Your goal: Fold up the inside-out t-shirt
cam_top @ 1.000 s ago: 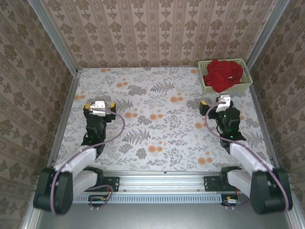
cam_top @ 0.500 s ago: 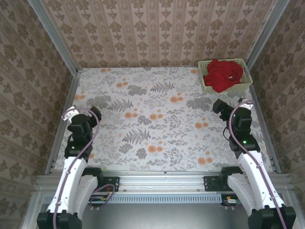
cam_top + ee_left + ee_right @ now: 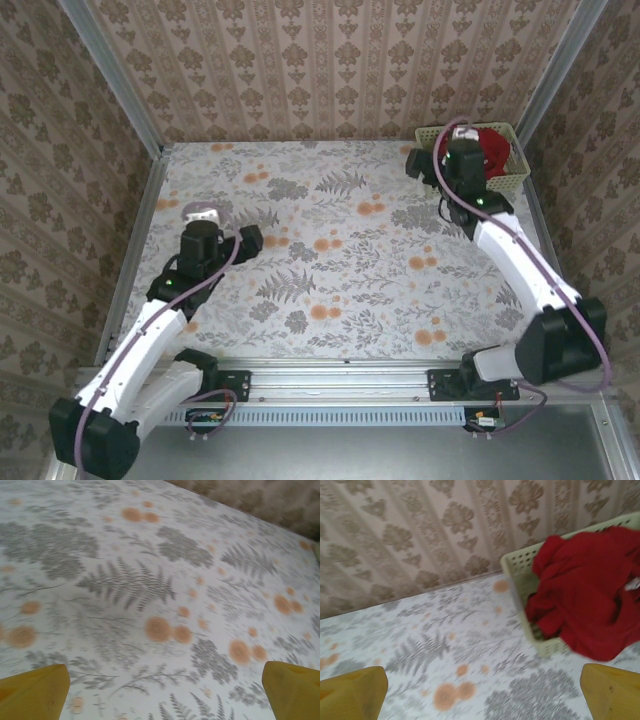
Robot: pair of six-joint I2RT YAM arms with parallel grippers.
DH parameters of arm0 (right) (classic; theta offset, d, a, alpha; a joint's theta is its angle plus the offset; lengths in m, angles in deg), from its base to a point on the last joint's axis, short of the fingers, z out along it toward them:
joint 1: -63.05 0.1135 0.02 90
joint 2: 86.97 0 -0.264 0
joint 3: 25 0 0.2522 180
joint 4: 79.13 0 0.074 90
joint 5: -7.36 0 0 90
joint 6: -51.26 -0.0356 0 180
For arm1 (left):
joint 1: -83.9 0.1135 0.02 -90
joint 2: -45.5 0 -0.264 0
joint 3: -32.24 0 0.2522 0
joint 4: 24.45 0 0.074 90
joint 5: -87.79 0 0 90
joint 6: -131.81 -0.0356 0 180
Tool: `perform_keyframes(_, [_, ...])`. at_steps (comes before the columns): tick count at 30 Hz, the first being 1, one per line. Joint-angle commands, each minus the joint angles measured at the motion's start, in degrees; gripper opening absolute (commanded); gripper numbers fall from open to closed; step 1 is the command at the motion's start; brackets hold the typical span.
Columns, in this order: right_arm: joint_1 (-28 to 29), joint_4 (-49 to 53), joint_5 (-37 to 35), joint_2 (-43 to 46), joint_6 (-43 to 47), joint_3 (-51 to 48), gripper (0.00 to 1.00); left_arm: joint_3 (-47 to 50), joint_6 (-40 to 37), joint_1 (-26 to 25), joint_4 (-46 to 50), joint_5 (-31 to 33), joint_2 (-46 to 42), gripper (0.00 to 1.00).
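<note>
Fingers on my left [image 3: 35,692] hang wide open over the worktop [image 3: 150,580], holding nothing. My right fingers [image 3: 355,695] are wide open too, close to the basket [image 3: 515,577] in the far right corner. The shirt [image 3: 580,590] sits bunched up inside it. I think I should drop down on the top of the heap, pinch lots of cloth, and lift slowly so the basket stays put.

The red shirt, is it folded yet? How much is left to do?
Not yet, nothing is folded. The shirt lies bunched up in the basket. The right gripper hangs open near the basket, holding nothing; the left gripper is open over the table. Left to do: lift the shirt out, spread it flat, and fold it.
</note>
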Motion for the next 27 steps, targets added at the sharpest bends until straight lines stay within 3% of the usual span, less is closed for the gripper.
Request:
perform_keyframes(1, [-2.53, 7.44, -10.48, -7.71, 4.72, 7.62, 1.00, -1.85, -3.42, -5.36, 0.25, 3.49, 1.10, 1.00])
perform_keyframes(7, [-8.23, 13.01, -13.51, -21.22, 7.38, 19.57, 1.00, 0.06, -5.27, -10.01, -1.75, 3.76, 2.02, 1.00])
perform_keyframes(27, [-16.77, 22.06, -6.51, -54.37, 7.41, 44.91, 0.99, 0.20, -6.53, -10.20, -4.55, 4.41, 6.58, 1.00])
